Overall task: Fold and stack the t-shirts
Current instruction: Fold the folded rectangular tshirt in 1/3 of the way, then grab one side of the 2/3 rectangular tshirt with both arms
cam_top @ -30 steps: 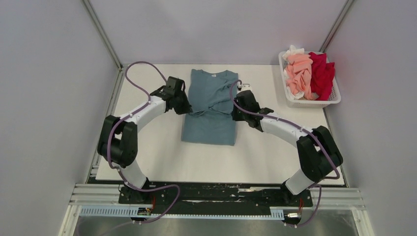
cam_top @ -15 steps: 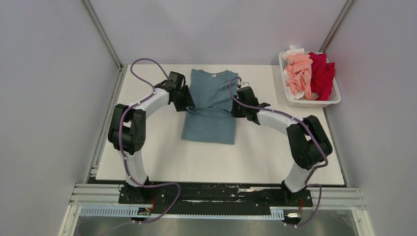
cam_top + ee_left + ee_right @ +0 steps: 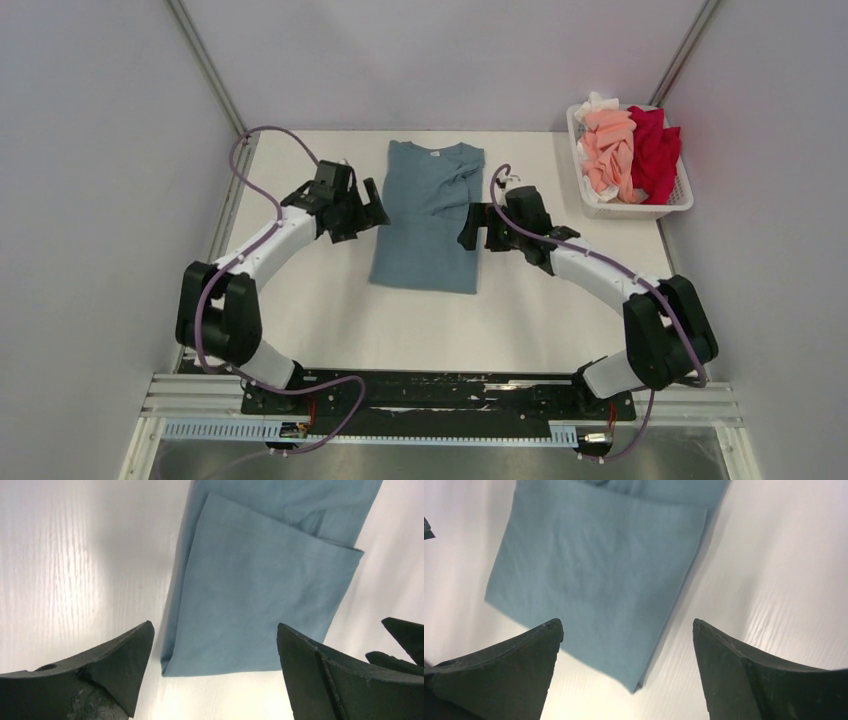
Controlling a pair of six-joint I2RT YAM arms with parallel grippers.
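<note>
A dusty blue-grey t-shirt [image 3: 428, 215] lies flat mid-table, its sides folded in to a narrow strip, neck label at the far end. My left gripper [image 3: 374, 203] hovers at its left edge, open and empty. My right gripper [image 3: 470, 228] hovers at its right edge, also open and empty. In the left wrist view the left gripper [image 3: 215, 626] frames the folded t-shirt [image 3: 260, 580] and its hem. The right gripper [image 3: 627, 622] frames a hem corner of the t-shirt [image 3: 599, 565]. A salmon pink t-shirt [image 3: 607, 150], a crimson red one [image 3: 655, 150] and a white one [image 3: 597, 103] sit crumpled in the basket.
The white slatted basket [image 3: 625, 208] stands at the table's far right corner. Grey walls enclose the white table [image 3: 300, 320] on three sides. The arm bases and a black rail [image 3: 440, 395] run along the near edge.
Both grippers have opened and let go of the blue-grey t-shirt. The folded-in sides now lie flat on the shirt.
</note>
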